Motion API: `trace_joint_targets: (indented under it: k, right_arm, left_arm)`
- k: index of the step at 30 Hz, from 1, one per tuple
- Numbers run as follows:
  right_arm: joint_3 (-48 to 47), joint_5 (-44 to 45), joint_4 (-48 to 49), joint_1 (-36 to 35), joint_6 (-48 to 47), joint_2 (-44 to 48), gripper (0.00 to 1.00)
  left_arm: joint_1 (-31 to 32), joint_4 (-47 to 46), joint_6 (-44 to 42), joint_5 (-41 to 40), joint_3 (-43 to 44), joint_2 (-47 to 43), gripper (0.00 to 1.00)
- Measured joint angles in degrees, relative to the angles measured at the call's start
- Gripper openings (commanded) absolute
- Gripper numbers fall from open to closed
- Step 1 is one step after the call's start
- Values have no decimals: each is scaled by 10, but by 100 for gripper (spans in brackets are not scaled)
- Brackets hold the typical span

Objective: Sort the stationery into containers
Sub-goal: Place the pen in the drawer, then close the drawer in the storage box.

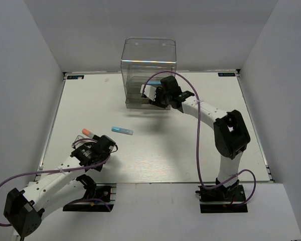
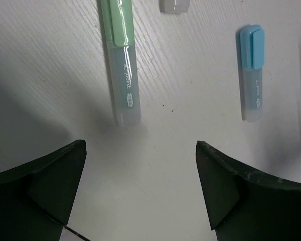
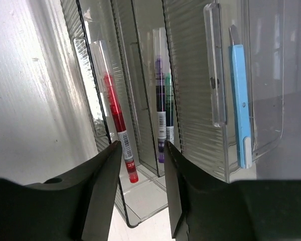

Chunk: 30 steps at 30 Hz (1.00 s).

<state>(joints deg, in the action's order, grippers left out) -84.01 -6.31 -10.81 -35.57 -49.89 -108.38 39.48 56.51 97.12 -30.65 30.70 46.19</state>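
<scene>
The clear drawer box (image 1: 148, 63) stands at the back middle of the table. My right gripper (image 1: 154, 95) is at its lower drawers, jaws part open. In the right wrist view the gripper (image 3: 140, 145) straddles the end of a pulled-out drawer (image 3: 145, 198) that holds a red pen (image 3: 115, 118). Other drawers hold purple and green pens (image 3: 161, 108) and a light blue stick (image 3: 239, 100). My left gripper (image 1: 104, 145) is open and empty over the table. Its wrist view shows the gripper (image 2: 140, 144) just short of a pale green marker (image 2: 121, 60), with a light blue marker (image 2: 252, 73) to the right.
The light blue marker (image 1: 122, 130) and an orange-tipped marker (image 1: 88, 133) lie on the white table (image 1: 165, 150) left of centre. Grey walls close in the table on the left, back and right. A pale cap end (image 2: 174, 5) shows at the top of the left wrist view.
</scene>
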Motion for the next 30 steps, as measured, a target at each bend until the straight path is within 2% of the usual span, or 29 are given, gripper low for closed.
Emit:
trace_joint_targets:
  k: [5, 6, 11, 18, 23, 30]
  right_arm:
    - [0, -23, 8, 4, 7, 0, 2]
    - [1, -33, 11, 6, 10, 0, 0]
    - [4, -132, -12, 15, -8, 7, 0]
    - [-61, -240, -144, 17, -77, -25, 0]
    - [-75, -226, -153, 16, -78, -61, 0]
    - [-73, -118, -83, 16, -21, -104, 0]
  left_arm:
    - [0, -2, 0, 0, 0, 6, 100]
    - [0, -3, 0, 0, 0, 6, 100]
    - [0, -11, 0, 0, 0, 6, 100]
    - [0, -14, 0, 0, 0, 6, 100]
    - [0, -26, -3, 1, -2, 6, 100]
    - [0, -128, -61, 14, -41, -22, 100]
